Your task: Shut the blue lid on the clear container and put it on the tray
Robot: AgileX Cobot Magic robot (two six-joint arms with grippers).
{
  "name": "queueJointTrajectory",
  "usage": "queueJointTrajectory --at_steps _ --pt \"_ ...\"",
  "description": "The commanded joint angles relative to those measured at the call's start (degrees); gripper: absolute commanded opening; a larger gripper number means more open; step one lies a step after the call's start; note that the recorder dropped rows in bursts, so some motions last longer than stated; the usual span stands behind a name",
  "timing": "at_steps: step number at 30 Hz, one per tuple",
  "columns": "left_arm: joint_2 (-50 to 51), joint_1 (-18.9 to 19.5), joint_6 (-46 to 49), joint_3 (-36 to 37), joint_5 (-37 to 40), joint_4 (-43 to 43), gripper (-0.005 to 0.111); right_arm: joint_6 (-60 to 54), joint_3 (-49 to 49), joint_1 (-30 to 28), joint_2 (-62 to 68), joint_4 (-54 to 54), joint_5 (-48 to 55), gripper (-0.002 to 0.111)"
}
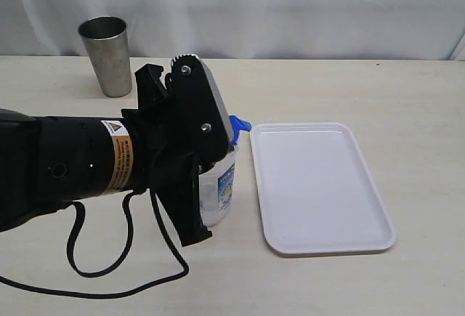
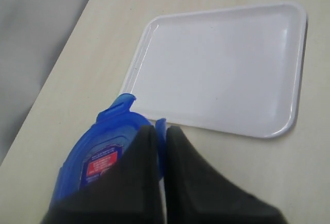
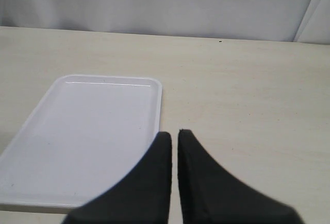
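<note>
Left gripper, black fingers pressed narrow with only a slit between them, sits on the small round blue plastic lid atop the tall clear plastic container. A sliver of blue shows in the slit, though whether a flap is pinched cannot be told; one lid flap juts toward the flat white rectangular tray, whose near long edge lies just beside the container, apart from it; the tray's floor shows bare white from rim to rim. Right gripper, fingers likewise closed together on nothing, hangs well short of the tray; a tapered steel cup stands well apart near the table's far edge.
</note>
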Motion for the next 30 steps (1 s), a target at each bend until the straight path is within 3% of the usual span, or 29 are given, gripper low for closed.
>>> queueJointTrajectory --at_steps 1,30 --pt "-0.17 -0.03 -0.75 -0.05 -0.65 -1.17 0.0 -0.15 0.09 0.12 -0.25 0.23 -0.74 0.004" --pt "-0.17 -0.03 -0.75 -0.05 0.23 -5.21 0.0 -0.15 0.09 0.12 -0.25 0.23 -0.74 0.004"
